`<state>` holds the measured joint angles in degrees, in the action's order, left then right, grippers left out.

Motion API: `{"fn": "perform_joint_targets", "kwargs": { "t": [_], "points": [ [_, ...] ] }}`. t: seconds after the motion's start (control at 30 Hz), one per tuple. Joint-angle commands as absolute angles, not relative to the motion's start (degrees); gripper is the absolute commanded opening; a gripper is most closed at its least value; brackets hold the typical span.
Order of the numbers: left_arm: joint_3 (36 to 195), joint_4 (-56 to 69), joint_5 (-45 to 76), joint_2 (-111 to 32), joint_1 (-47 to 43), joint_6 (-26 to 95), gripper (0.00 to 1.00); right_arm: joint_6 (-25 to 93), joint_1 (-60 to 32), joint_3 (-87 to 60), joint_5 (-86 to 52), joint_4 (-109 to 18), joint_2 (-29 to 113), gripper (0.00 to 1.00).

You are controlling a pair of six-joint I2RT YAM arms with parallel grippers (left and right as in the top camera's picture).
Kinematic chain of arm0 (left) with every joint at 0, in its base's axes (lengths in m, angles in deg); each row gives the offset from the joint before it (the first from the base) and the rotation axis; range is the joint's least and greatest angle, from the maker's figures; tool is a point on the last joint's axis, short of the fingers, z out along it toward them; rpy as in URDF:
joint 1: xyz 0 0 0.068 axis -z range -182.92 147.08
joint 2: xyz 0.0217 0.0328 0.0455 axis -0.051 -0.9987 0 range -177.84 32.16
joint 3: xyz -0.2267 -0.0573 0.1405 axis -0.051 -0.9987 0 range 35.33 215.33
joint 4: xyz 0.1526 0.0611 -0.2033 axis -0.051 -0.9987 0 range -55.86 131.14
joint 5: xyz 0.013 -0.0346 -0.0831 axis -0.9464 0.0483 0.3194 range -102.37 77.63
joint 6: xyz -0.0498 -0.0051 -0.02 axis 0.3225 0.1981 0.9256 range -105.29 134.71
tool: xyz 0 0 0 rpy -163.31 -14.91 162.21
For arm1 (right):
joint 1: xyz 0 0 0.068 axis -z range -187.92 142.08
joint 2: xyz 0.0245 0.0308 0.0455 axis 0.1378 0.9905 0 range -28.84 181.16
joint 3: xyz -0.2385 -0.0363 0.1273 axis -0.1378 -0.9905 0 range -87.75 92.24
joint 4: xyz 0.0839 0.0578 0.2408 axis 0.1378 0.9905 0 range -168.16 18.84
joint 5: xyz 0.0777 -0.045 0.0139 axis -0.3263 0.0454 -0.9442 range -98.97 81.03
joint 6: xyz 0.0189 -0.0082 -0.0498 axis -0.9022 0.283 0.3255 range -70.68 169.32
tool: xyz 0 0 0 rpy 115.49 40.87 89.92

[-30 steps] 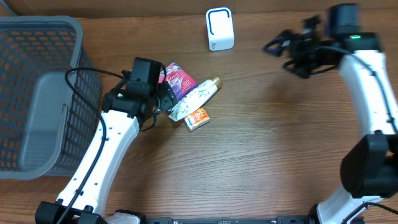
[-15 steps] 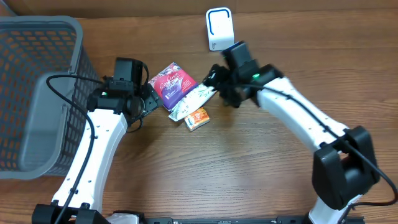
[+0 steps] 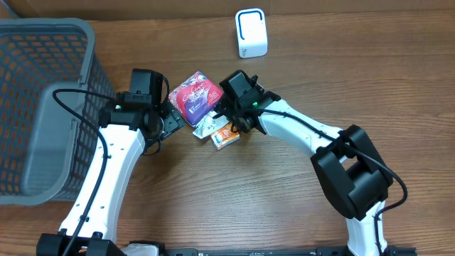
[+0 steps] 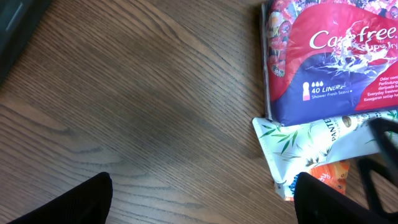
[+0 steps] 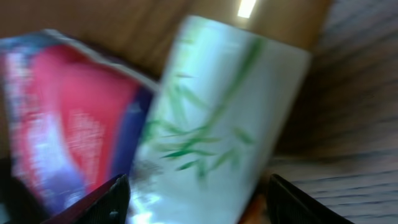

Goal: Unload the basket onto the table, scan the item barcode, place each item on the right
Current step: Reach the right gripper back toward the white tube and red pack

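Observation:
Three items lie together mid-table: a red and purple Carefree pack (image 3: 194, 97), a white Pantene tube (image 3: 207, 126) with green leaves, and a small orange box (image 3: 226, 136). My right gripper (image 3: 227, 116) is down over the tube (image 5: 230, 106), partly closed, with one finger on each side of it and the pack (image 5: 68, 118) to its left. My left gripper (image 3: 169, 119) stands open over bare wood just left of the pile. In the left wrist view its right fingertip (image 4: 326, 199) overlaps the orange box, near the tube's flat end (image 4: 311, 134). No barcode shows.
A white scanner (image 3: 250, 33) stands at the back of the table. A grey mesh basket (image 3: 43, 43) fills the left side. The Carefree pack (image 4: 329, 56) lies against the tube's upper edge.
My right arm swung from the far right across the table and came down over the white tube, its jaws narrowing. The left gripper drew back a little to the left.

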<state>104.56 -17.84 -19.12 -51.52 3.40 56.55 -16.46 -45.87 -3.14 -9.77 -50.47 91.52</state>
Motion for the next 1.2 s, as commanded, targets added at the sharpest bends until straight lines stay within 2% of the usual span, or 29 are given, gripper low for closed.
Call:
{"fn": "perform_joint_targets", "kwargs": {
  "t": [0.0,0.23,0.4,0.63,0.83,1.17],
  "points": [
    [104.6,-18.0,-20.3,-51.8,3.3,56.9,0.86,-16.4,-45.8,-3.5,-6.8,-48.8,92.1,0.71],
    [104.6,-18.3,-20.3,-51.8,3.3,56.9,0.87,-15.8,-44.2,-3.2,-2.3,-40.2,92.0,0.72],
    [104.6,-18.6,-20.3,-51.8,3.3,56.9,0.87,-14.8,-42.0,0.5,-5.4,-33.8,91.4,0.73],
    [104.6,-18.5,-20.3,-51.8,3.3,56.9,0.88,-7.4,-43.5,8.3,-9.5,-35.3,89.8,0.74],
    [104.6,-18.5,-20.3,-51.8,3.3,56.9,0.88,-7.3,-46.0,8.8,-8.2,-40.4,90.3,0.74],
    [104.6,-18.7,-20.2,-51.8,3.3,57.0,0.88,-9.0,-46.5,8.1,-1.9,-35.0,93.7,0.68]
  ]
}}
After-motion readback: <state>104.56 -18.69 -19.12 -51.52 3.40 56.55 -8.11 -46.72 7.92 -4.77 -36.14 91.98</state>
